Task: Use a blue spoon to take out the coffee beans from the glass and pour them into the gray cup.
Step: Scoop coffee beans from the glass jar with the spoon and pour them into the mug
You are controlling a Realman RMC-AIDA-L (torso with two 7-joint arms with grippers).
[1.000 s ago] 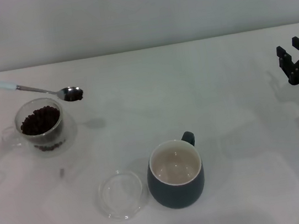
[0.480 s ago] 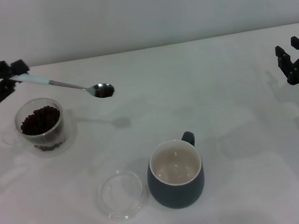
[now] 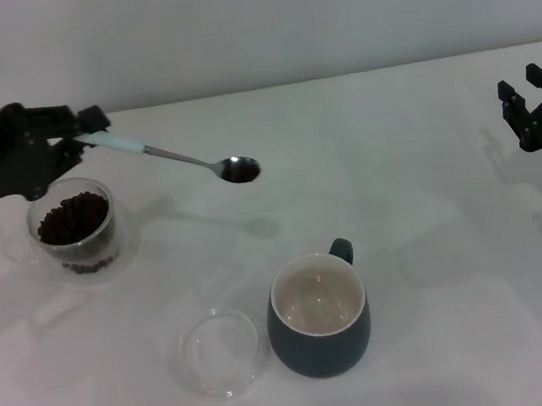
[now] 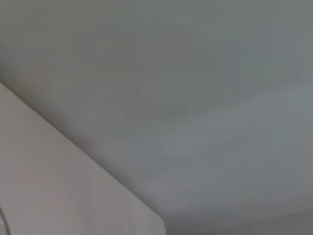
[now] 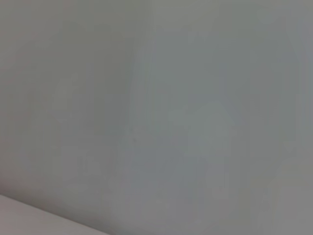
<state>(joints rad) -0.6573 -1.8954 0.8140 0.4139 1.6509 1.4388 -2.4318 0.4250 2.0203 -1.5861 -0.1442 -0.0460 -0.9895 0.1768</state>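
In the head view my left gripper (image 3: pixel 84 128) is shut on the pale-blue handle of the blue spoon (image 3: pixel 174 156), held in the air. The spoon's metal bowl carries a few coffee beans (image 3: pixel 240 171) between the glass and the gray cup. The glass (image 3: pixel 74 226) stands at the left with a heap of coffee beans (image 3: pixel 71 218) inside. The gray cup (image 3: pixel 318 314) stands in the front middle, its cream inside bare. My right gripper (image 3: pixel 541 109) is parked at the right edge, empty, fingers apart. Both wrist views show only bare pale surface.
A flat clear glass dish (image 3: pixel 219 351) lies just left of the gray cup. A few dark specks show within the glass base (image 3: pixel 88 266). The white table (image 3: pixel 438 240) ends at a pale wall behind.
My left arm has carried the spoon with its beans rightward, from just beside the glass to about midway toward the gray cup. The right arm has not moved.
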